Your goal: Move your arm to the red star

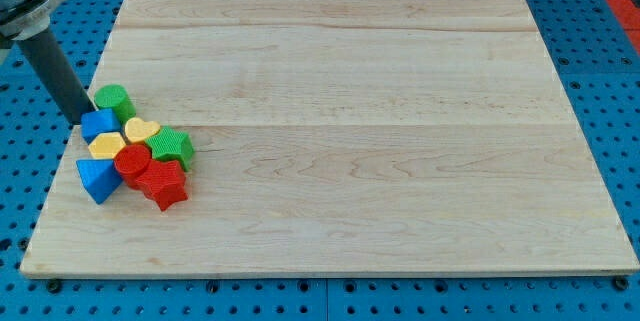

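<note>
The red star (pixel 165 184) lies at the lower right of a tight cluster of blocks near the board's left edge. My tip (pixel 80 121) is at the cluster's upper left, touching or just beside the small blue block (pixel 99 123) and left of the green block (pixel 113 101). Between my tip and the red star lie a yellow heart (pixel 141 129), a yellow block (pixel 106 145) and a red round block (pixel 131 161). A green star (pixel 171 146) sits just above the red star. A blue triangle (pixel 98 178) is at the cluster's lower left.
The wooden board (pixel 350 121) rests on a blue pegboard table (pixel 30 191). The rod's dark shaft (pixel 55 66) slants up to the view's top left corner.
</note>
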`<control>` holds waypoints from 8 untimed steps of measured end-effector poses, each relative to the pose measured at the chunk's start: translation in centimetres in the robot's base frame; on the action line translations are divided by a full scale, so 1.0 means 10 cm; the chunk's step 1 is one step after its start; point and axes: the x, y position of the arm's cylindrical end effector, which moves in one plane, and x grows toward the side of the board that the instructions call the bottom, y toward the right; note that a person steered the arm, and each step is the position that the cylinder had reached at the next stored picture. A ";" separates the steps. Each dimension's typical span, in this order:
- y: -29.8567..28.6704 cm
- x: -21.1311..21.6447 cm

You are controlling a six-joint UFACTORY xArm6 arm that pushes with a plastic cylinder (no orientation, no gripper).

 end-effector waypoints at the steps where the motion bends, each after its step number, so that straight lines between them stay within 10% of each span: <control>1: -0.04 0.33; 8: -0.08 1.33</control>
